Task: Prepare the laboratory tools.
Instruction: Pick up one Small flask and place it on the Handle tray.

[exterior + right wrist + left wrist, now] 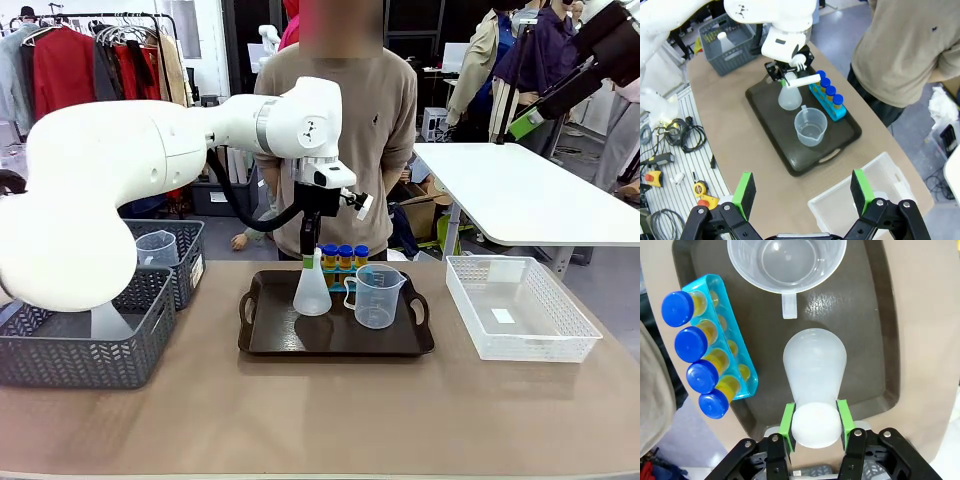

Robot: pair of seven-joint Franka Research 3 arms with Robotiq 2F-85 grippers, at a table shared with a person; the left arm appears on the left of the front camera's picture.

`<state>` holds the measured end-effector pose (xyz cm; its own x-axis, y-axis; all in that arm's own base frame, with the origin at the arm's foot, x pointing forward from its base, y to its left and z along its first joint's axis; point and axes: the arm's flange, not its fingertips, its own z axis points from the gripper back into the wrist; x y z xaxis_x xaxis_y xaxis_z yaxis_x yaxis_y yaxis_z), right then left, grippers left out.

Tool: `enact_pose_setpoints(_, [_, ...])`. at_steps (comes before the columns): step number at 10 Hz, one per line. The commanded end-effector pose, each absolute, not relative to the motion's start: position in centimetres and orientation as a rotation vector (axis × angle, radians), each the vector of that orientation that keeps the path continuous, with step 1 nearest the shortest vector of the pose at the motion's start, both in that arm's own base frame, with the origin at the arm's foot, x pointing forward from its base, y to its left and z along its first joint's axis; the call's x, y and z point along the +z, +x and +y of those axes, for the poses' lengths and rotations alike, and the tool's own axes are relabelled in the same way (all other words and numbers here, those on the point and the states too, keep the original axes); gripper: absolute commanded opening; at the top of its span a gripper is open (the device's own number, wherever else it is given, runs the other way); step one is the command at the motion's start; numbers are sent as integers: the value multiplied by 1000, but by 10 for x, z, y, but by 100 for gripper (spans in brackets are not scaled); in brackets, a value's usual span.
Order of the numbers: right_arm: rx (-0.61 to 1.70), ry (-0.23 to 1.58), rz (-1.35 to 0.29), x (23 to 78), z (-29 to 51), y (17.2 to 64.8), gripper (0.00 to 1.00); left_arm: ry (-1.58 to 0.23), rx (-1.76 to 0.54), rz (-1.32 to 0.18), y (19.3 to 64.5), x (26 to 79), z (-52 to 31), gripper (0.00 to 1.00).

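Observation:
A translucent white conical flask (312,291) hangs just above the dark tray (300,342), and my left gripper (314,256) is shut on its neck from above. In the left wrist view the green pads (788,416) press both sides of the flask (815,362). A clear measuring beaker (378,297) stands right of it, also seen as the beaker (787,262). Yellow blue-capped tubes (345,256) sit in the blue rack (742,367) behind. My right gripper (802,192) hangs open high above the table, off to the right.
Two grey baskets (70,355) stand at the left, holding another beaker (157,248) and another flask (105,322). A white mesh basket (520,305) sits at the right. A person in a beige sweater (340,120) stands at the far side.

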<state>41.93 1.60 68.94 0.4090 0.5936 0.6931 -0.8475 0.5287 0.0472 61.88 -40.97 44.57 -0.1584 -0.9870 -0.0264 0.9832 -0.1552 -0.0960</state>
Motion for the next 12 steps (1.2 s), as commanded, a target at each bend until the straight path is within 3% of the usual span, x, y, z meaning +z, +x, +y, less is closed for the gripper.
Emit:
enact_pose_setpoints(1, [948, 436, -681, 691, 16, 419, 100, -21, -1732, 93, 606, 437, -398, 0])
enact_pose_setpoints(7, [948, 436, -681, 691, 16, 419, 100, -57, -1711, 103, 592, 426, -389, 0])
enact_pose_setpoints(8, [948, 436, -681, 691, 16, 419, 100, -59, -1709, 104, 592, 428, -389, 16])
enact_pose_setpoints(12, [948, 436, -681, 691, 16, 419, 100, -58, -1698, 97, 589, 431, -385, 96])
